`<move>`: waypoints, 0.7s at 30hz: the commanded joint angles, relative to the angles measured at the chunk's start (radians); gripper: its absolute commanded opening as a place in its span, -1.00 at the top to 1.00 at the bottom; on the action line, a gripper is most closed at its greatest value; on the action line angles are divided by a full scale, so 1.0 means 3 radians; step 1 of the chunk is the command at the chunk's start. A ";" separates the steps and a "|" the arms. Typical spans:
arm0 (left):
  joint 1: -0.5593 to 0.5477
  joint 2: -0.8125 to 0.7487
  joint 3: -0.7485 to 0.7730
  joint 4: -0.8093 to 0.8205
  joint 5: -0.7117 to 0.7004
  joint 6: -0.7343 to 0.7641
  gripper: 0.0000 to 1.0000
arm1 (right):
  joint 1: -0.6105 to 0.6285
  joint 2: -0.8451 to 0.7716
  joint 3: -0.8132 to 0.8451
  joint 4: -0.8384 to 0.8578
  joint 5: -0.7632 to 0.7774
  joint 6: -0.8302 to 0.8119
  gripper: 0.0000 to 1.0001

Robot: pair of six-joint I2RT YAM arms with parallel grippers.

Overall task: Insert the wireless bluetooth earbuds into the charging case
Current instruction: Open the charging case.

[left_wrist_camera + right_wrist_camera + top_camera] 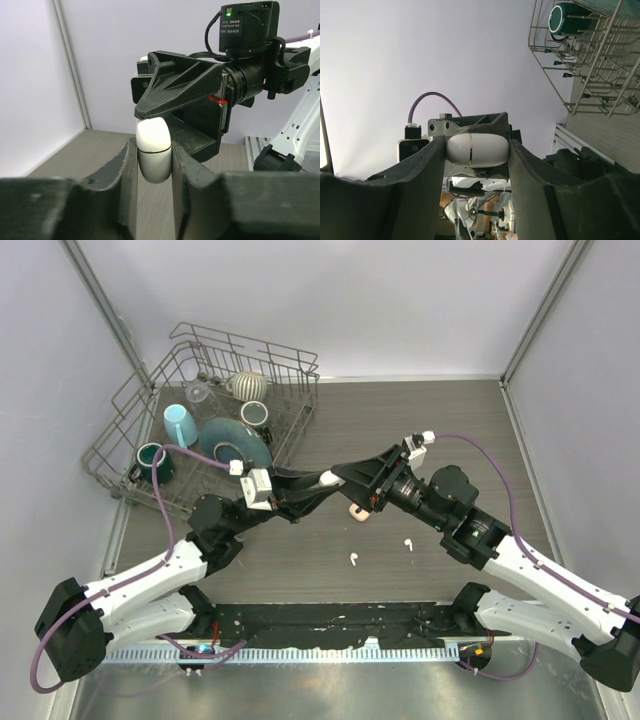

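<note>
The left gripper (pixel 154 156) is closed on a white oval plastic charging case (pixel 153 135) with a thin gold seam. Both of its dark fingers press the sides of the case, and the lid of the case is shut. The right gripper (pixel 477 146) comes from the opposite side. In its own wrist view the same case lies crosswise and fills the whole gap between the two fingers, so it is clamped there also. The case is held in the air above the brown wood-grain tabletop (pixel 450 420), near the middle of it in the top view.

Taking the case as the centre of a clock in the top view, one tiny white plastic earbud (pixel 353 560) lies on the table at about 5 o'clock. The second earbud (pixel 408 543) lies at about 4 o'clock. They are apart from each other and both outside the case. A small pale object (pixel 357 512) lies closer, just below the grippers at 5 o'clock; I cannot tell what it is. At 10 o'clock stands a grey wire dish rack (pixel 120 418), holding a light blue cup (pixel 180 425), a teal mug (pixel 152 462) and a blue plate (pixel 240 445).
</note>
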 commanded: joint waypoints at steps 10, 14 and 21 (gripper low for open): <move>-0.0011 0.0082 0.0102 0.0239 -0.0035 -0.0060 0.10 | 0.0015 -0.0185 -0.0074 0.0192 0.0112 0.0397 0.98; -0.0011 0.0123 0.0117 0.0255 -0.0020 -0.0085 0.09 | 0.0020 -0.0175 -0.0064 0.0207 0.0117 0.0438 0.99; -0.0011 0.0230 0.0209 0.0357 -0.0005 -0.0147 0.08 | 0.0061 -0.0180 -0.0074 0.0136 0.0230 0.0474 0.98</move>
